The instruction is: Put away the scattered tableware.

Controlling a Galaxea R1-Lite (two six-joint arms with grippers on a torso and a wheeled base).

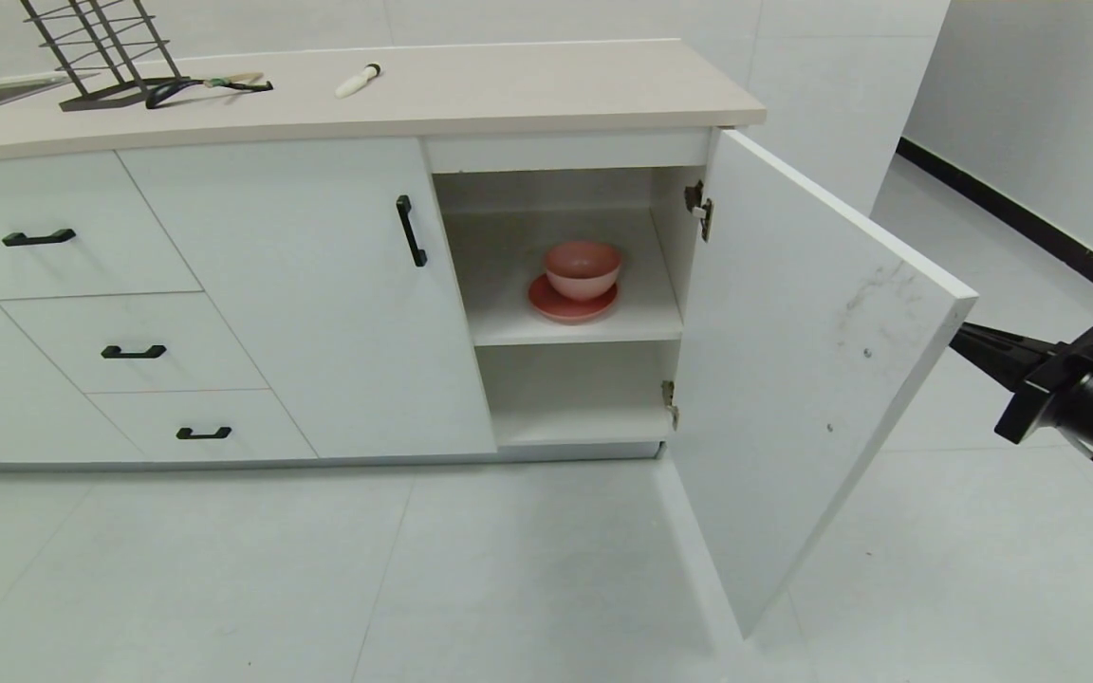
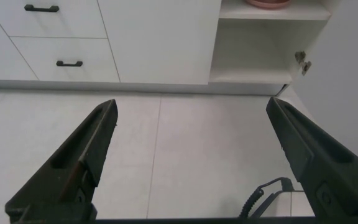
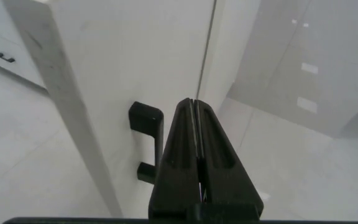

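Cabinet (image 1: 271, 294) spans left and centre of the head view under a pale counter (image 1: 509, 85); its right-hand door (image 1: 793, 360) stands wide open, swung toward lower right; floor (image 1: 319, 569) fills the bottom.

Upper shelf (image 1: 509, 327) of the open bay, centre frame, holds a red plate (image 1: 570, 305) with a pink bowl (image 1: 583, 268) sitting on it; both sit back from the shelf's front edge.

Right gripper (image 1: 969, 339) comes in from the right edge, behind the door's outer face; jaws pressed together, holding nothing; the wrist view puts it just beside the black handle (image 3: 146, 140), apart from it.

Left gripper (image 2: 191, 106) spread wide, nothing in it; it hangs low over the floor, facing the cabinet's base.

Rack (image 1: 101, 52) at upper left on the counter; a small white utensil (image 1: 358, 81) lies loose to its right, upper centre-left.

Judgement: bowl and plate look stowed; the step in hand is likely shutting the door. To do it well:
- push flat on the outer face near the handle side, far from the hinges (image 1: 698, 209);
- follow the door's arc, not a straight line;
- keep the closed tips off the handle so they do not snag;
- slow before the frame, so no slam jars the bowl;
- keep the left arm out of the sweep.

Utensil may remain to be stowed; cannot tell.
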